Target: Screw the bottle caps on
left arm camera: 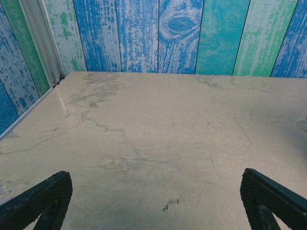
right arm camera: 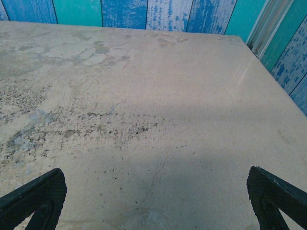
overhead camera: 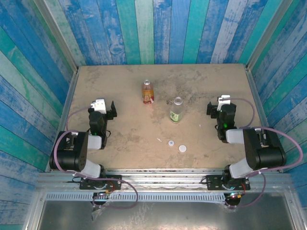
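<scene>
The left gripper hangs with its jaws spread wide and nothing between them. In the left wrist view its two black ribbed fingertips sit at the bottom corners of the picture with bare surface between. The right gripper is likewise gaping and empty.

Both arms are folded, elbows back over their bases at the near edge. The forearms reach forward, so that each gripper sits low and points at the far edge. The left one is near the left edge, the right one near the right edge.

The overhead view shows two small clear plastic bottles, both upright. The bottle with amber-orange liquid and a reddish label stands toward the far edge, about mid-width. The pale bottle with a green label stands near it, closer to the centre and slightly right.

Two tiny round white plastic screw caps lie just beside each other close to the near edge, well apart from the bottles. One thin white scrap lies just left of them.

The wrist views show the worn beige tabletop and the blue and teal plank wall behind it.
</scene>
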